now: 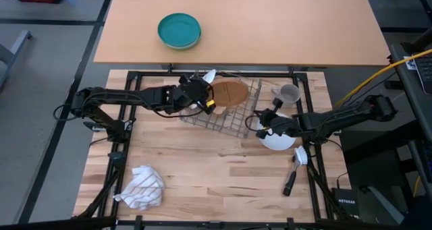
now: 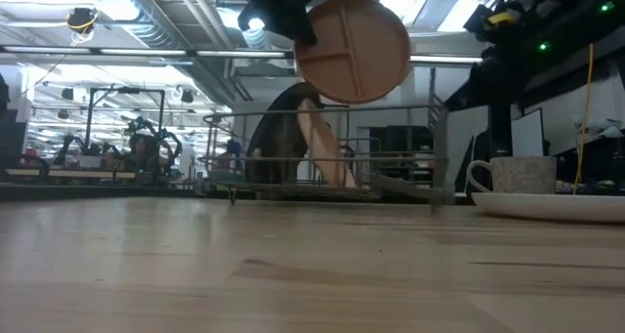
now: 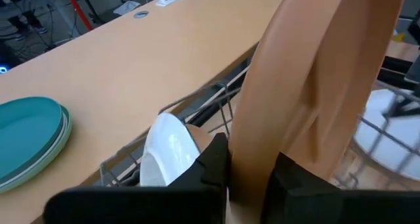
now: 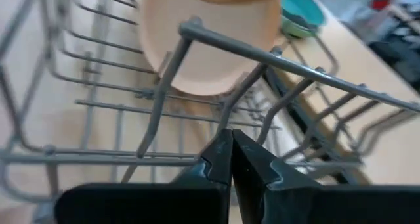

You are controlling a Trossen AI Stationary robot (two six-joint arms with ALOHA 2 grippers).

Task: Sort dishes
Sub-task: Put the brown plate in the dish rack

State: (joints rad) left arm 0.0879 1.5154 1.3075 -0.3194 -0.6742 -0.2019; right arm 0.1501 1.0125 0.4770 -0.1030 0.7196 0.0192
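Note:
My left gripper [image 1: 204, 99] is shut on a peach-pink dish with a tan, divided inside [image 2: 356, 48], held above the grey wire rack [image 1: 226, 119]. A white plate [image 3: 167, 152] and a second peach dish [image 2: 317, 143] stand on edge in the rack. My right gripper [image 4: 231, 159] is shut at the rack's near right side, over another white plate [image 1: 278, 141] on the table. A small grey mug [image 2: 522, 174] stands just beyond that plate. No blue plate shows. My left gripper pinches the peach dish's rim [image 3: 248, 159] between its two fingers, one on each face. The fingers come about level from the table's left. The dish stands on edge, its tan inside [image 2: 361, 55] toward the near edge, lifted clear above the rack.
A teal-green bowl [image 1: 179, 31] sits on the far tan table. A white striped cloth [image 1: 142, 187] lies at the near left. A dish brush [image 1: 297, 166] lies at the near right. Rack wires [image 4: 262, 60] stand just in front of my right gripper; whether it touches them I cannot tell.

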